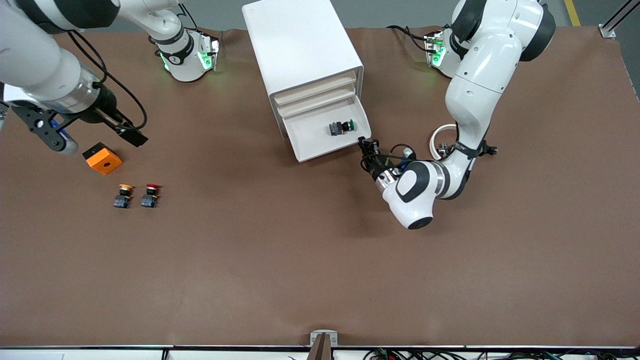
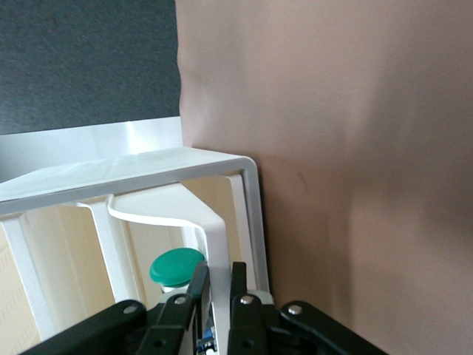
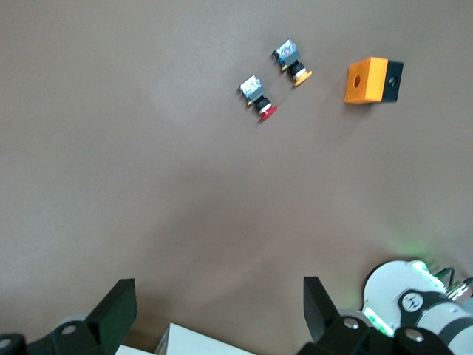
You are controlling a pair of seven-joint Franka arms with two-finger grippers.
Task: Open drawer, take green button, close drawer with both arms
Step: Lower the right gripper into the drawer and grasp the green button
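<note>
at drawer (image 1: pixel 320 142) front, left gripper (image 2: pixel 216 285) clamped on rim.

Three buttons (image 1: pixel 341 127), one orange box (image 1: pixel 102 158)

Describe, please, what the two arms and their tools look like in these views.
Both arms are glossy white, rounded segments with black joint discs. The left arm carries black cables and a white coiled cable near its wrist. The right arm has a black cable looping along it. Each base glows green. The left tool and right tool are black, with two fingers.
</note>
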